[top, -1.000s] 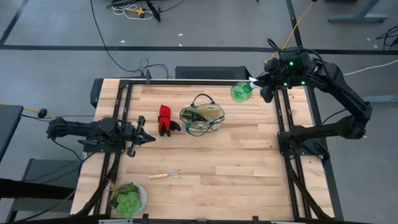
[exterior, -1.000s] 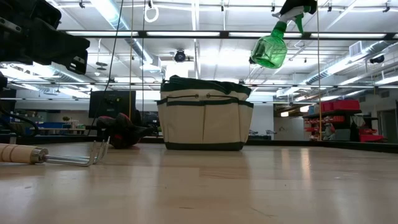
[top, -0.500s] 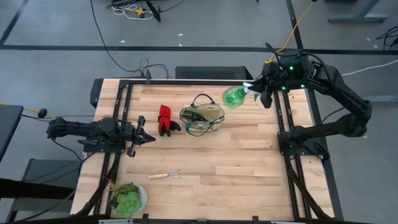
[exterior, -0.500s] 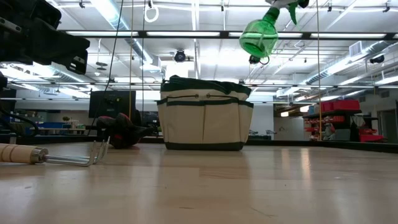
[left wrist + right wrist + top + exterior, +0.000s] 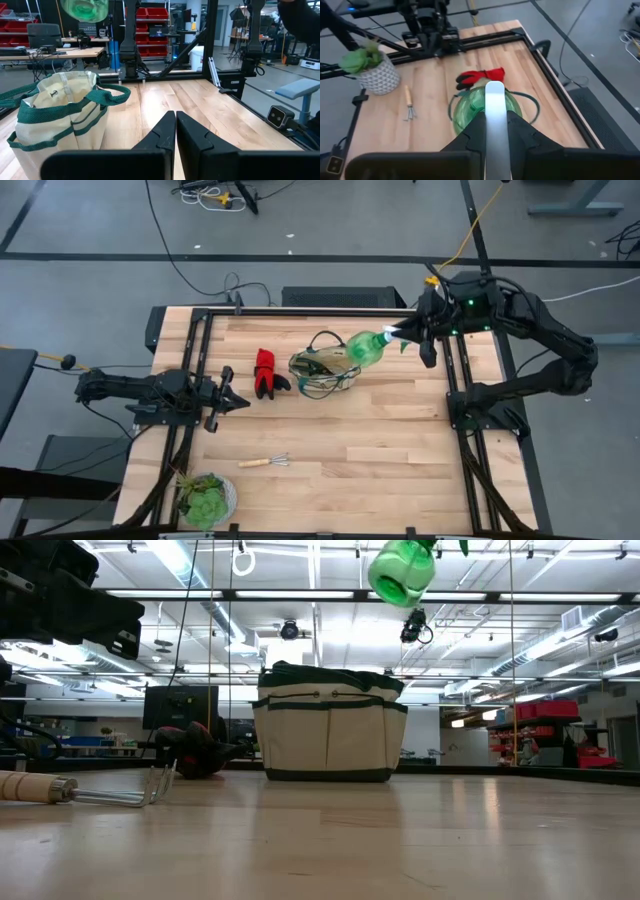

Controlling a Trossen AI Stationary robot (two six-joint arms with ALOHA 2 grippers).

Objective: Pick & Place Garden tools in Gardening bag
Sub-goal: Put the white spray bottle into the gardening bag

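One tool airborne: right gripper point(image 5: 408, 333) jaws clamp the spray bottle point(image 5: 366, 347) by its nozzle, upper right of the high view, over the gardening bag point(image 5: 326, 370) rim. Risk: releasing off-centre, it clips the rim and tips out. Left gripper point(image 5: 232, 400) parked mid-left, jaws closed. Wooden counter point(image 5: 400, 450); workshop behind.

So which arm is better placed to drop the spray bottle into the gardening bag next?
The right. Its gripper already holds the green spray bottle by the nozzle, in the air at the gardening bag rim. The left gripper sits shut and empty near the table's left edge, beyond the red-and-black gloves.
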